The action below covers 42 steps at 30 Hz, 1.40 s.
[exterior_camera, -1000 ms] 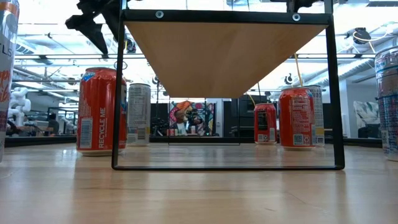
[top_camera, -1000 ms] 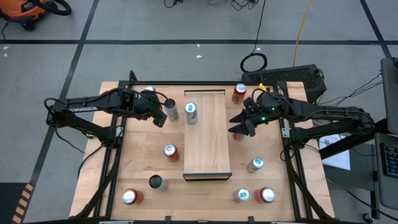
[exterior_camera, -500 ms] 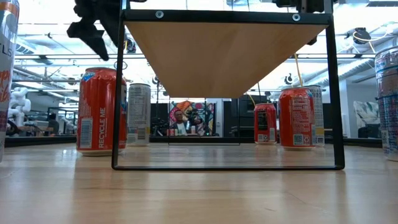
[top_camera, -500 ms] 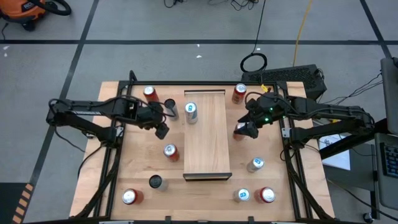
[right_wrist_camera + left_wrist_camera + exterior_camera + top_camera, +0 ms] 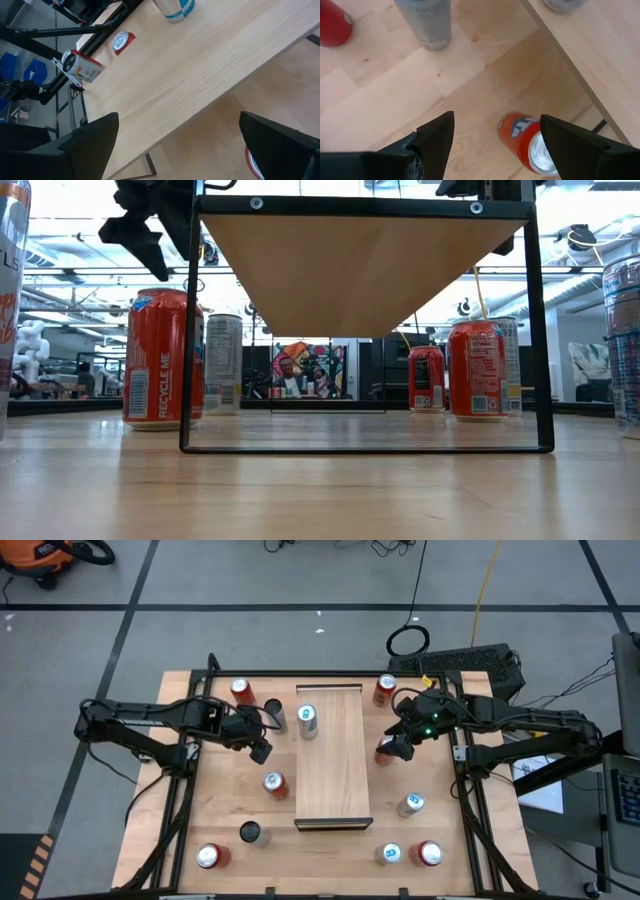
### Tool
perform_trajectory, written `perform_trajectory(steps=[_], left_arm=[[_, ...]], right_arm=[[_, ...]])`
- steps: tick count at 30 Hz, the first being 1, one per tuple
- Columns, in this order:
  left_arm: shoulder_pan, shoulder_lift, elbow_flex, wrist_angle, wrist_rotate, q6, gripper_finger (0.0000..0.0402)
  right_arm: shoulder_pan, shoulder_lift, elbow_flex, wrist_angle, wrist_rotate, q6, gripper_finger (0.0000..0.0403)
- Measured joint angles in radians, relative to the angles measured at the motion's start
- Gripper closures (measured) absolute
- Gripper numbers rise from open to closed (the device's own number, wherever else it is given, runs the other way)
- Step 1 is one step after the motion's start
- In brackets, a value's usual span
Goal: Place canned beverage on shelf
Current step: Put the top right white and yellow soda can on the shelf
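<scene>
From overhead, the shelf (image 5: 334,756) stands mid-desk with one blue-and-white can (image 5: 308,720) already on its far end. The left gripper (image 5: 258,747) hangs above a red can (image 5: 274,784) just beside the shelf's left edge, fingers spread and empty. The right gripper (image 5: 393,747) hovers over another red can (image 5: 385,755) by the right edge, fingers spread wide too. A grey can (image 5: 275,716) stands close behind the left gripper, and more cans dot the desk (image 5: 220,810).

At desk height, the shelf's black frame (image 5: 534,330) rises well above the cans, so any lift must clear the board's edge.

Through the left wrist camera, the red can (image 5: 527,147) sits between the spread fingers (image 5: 434,137), a small gap away from the shelf's edge; coming down off-centre would likely tip it.

The right wrist camera shows mostly the shelf board (image 5: 200,65), its target barely peeking in. I'd worry about both arms converging over the narrow board.
</scene>
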State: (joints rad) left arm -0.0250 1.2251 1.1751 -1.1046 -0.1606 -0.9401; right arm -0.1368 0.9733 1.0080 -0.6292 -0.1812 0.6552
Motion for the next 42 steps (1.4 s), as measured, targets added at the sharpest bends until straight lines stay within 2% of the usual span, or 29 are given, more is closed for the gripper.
perform_trajectory(steps=[7,20,26,32,42], left_arm=[[-0.044,0.000,0.000,0.007,0.004,-0.024,0.0104],[-0.090,0.000,0.000,0.110,0.005,-0.050,0.0104],[-0.128,0.000,0.000,0.131,0.007,-0.076,0.0104],[-0.153,0.000,0.000,0.131,0.001,-0.052,0.0104],[-0.154,0.000,0.000,0.129,-0.004,-0.023,0.0104]], right_arm=[[0.001,0.000,0.000,-0.015,-0.055,0.088,0.0012],[0.003,0.000,0.000,-0.019,-0.025,0.068,0.0012],[0.006,0.000,0.000,-0.082,-0.030,0.065,0.0012],[0.035,0.000,0.000,-0.157,-0.033,0.067,0.0012],[0.113,-0.010,0.011,-0.180,-0.037,0.113,0.0012]])
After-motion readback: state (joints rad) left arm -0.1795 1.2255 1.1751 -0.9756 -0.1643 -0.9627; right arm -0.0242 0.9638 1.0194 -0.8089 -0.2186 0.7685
